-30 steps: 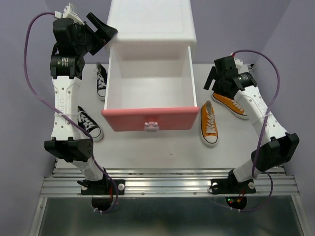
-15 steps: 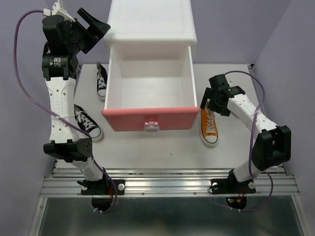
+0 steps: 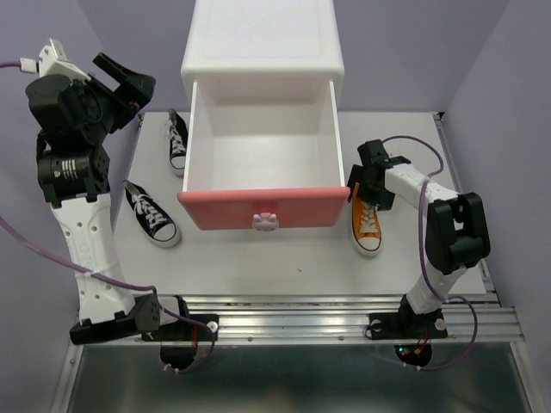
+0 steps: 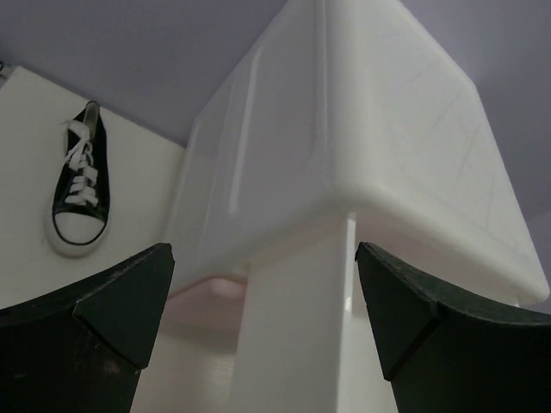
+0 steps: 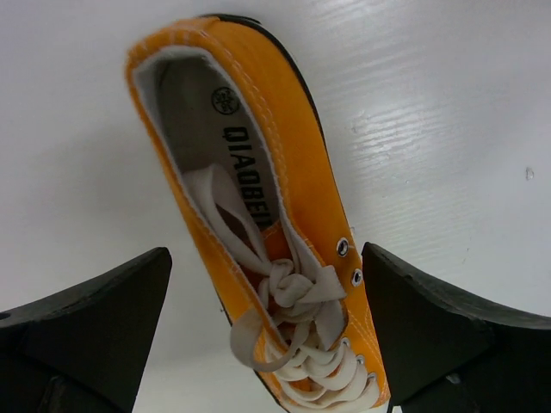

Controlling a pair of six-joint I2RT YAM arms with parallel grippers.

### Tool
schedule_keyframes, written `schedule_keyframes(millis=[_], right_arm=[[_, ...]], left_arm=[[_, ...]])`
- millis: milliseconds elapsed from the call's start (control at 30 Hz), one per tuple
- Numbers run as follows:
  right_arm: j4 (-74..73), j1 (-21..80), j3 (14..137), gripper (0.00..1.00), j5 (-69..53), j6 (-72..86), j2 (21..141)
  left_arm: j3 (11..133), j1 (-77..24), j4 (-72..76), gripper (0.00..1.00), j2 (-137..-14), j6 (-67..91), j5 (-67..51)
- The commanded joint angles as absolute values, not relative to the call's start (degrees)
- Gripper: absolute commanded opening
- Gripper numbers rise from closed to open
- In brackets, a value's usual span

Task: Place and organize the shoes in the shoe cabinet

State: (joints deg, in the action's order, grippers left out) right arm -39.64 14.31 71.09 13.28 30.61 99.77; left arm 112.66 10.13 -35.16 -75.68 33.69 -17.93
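The right gripper (image 5: 265,262), wide open and empty, has the orange shoe (image 5: 258,198) directly below, its long axis passing between the jaws; the left arm (image 3: 82,224) is far off

The one legible text is in the right wrist view, on the grey insole (image 5: 202,129) of the orange shoe (image 5: 297,163) — black capitals running lengthwise, reading "QIAOBE", with the next letter hidden under the laces (image 5: 293,292). Just heelward of the word sits a small round black emblem (image 5: 225,101), its detail too fine to make out. In the top view, a label (image 3: 73,168) with white print on the left arm's black motor housing is visible — too small to read.
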Motion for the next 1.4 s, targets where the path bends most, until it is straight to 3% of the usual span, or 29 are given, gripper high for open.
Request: schedule_keyframes(millis=[0,200,533,633,733,800,933,1000,1033,1367], right_arm=[[-36.65,13.1,68.47,0.96,12.04,30.5,98.97],[-36.04,13.1,64.69,0.94,11.69,29.36,94.75],[-35.42,13.1,67.67,0.92,13.18,25.93,94.57],[-35.42,13.1,68.47,0.83,12.75,25.49,95.53],[-35.51,13.1,67.85,0.64,12.13,25.4,96.06],[-35.51,13.1,67.33,0.45,11.34,25.31,96.15],[-36.12,13.1,67.5,0.3,10.37,24.17,96.68],[-36.12,13.1,67.5,0.14,10.19,23.82,96.68],[-36.38,13.1,67.76,0.01,9.93,23.3,96.77],[-36.83,13.1,78.21,0.01,15.64,25.93,85.88]], left_arm=[[99.54,12.74,-37.88,0.99,-68.66,30.76,-11.26],[83.79,17.23,-39.28,0.99,-61.45,30.5,-8.7],[76.82,17.32,-40.52,0.99,-58.18,28.48,-7.74],[76.55,17.31,-40.96,0.99,-58.36,28.48,-7.74],[76.73,17.31,-40.69,0.99,-58.53,28.57,-7.65],[76.73,17.31,-40.69,0.99,-58.62,28.56,-7.65],[76.73,17.31,-40.78,0.99,-58.97,28.39,-7.65],[76.82,17.31,-40.78,0.99,-59.15,28.39,-7.56],[76.82,17.31,-40.69,0.99,-59.32,28.39,-7.56],[77.78,17.31,-40.87,0.99,-61.08,28.12,-7.64]])
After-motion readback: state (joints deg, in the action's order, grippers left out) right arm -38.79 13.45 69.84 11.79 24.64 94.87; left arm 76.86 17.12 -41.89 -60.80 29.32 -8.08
